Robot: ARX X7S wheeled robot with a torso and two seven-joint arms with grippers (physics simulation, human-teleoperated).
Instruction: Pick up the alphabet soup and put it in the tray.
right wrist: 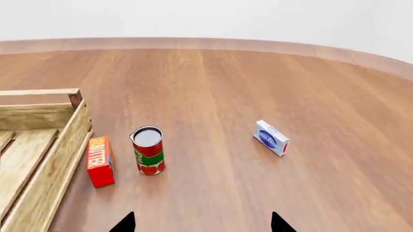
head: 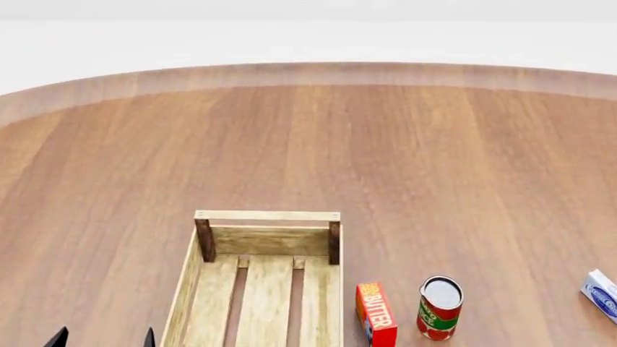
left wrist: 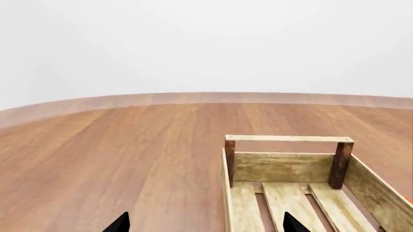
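Note:
The alphabet soup can with the blue label shows in no view. The tray (head: 267, 215), a light wooden slatted crate with darker corner posts, sits on the wooden floor at the lower middle of the head view and is empty. It also shows in the left wrist view (left wrist: 288, 138) and the right wrist view (right wrist: 40, 92). My left gripper (left wrist: 206, 224) is open and empty; one tip is over the tray's slats, the other over bare floor. In the head view, the left gripper (head: 104, 338) sits just left of the tray. My right gripper (right wrist: 202, 223) is open and empty above the floor.
A red butter box (head: 375, 314) lies just right of the tray, and it shows in the right wrist view (right wrist: 100, 160). A small red-and-green can (head: 440, 308) stands right of it (right wrist: 148, 150). A white-and-blue box (head: 602, 294) lies farther right (right wrist: 271, 137). The wooden floor ends in a curved edge (head: 308, 72).

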